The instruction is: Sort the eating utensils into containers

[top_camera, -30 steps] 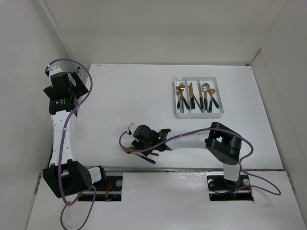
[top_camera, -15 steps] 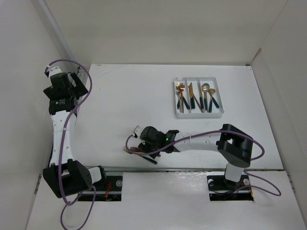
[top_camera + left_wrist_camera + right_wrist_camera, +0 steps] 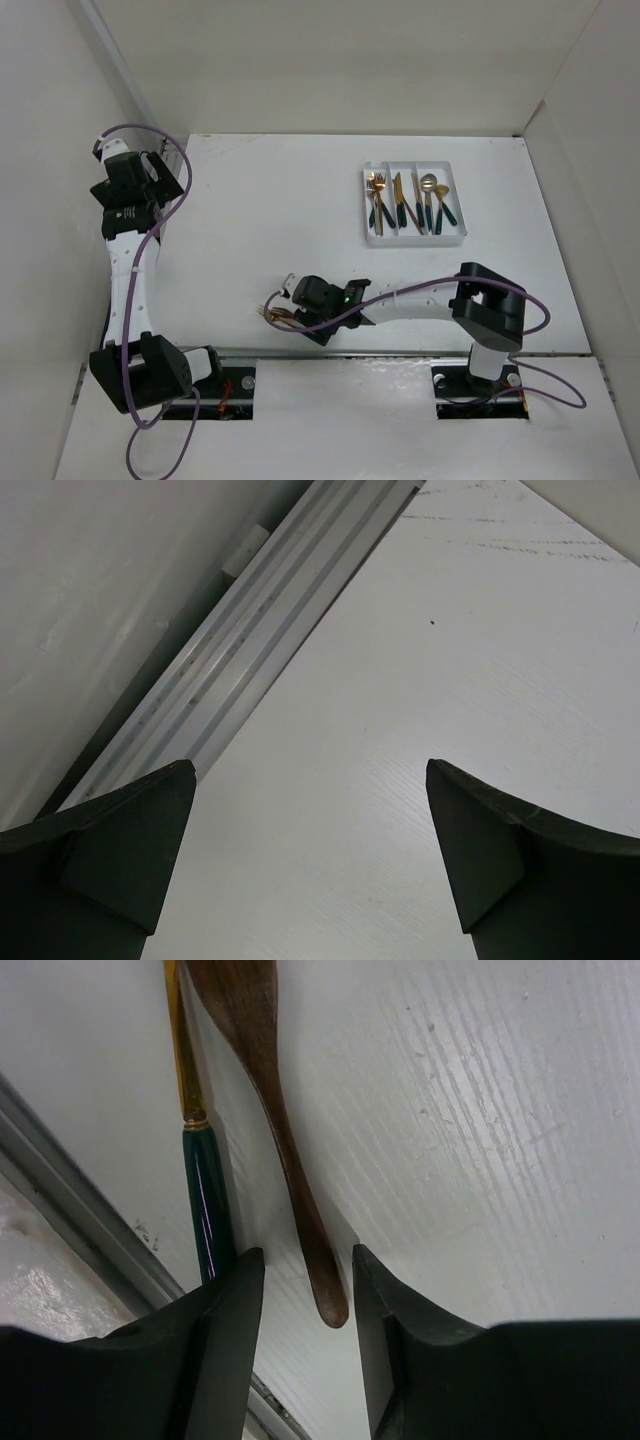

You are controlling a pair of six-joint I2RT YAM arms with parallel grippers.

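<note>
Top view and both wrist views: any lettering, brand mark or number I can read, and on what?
No readable text in any view.
The white tray, the utensils in it, the brown utensil and the green-handled utensil show no markings; top view is too coarse for fine print.

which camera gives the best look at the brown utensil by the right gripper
Right wrist view: the brown utensil is seen close up, its handle end between the open fingers of the right gripper. The top view shows only a small bit beside that gripper; the left wrist view shows none.
</note>
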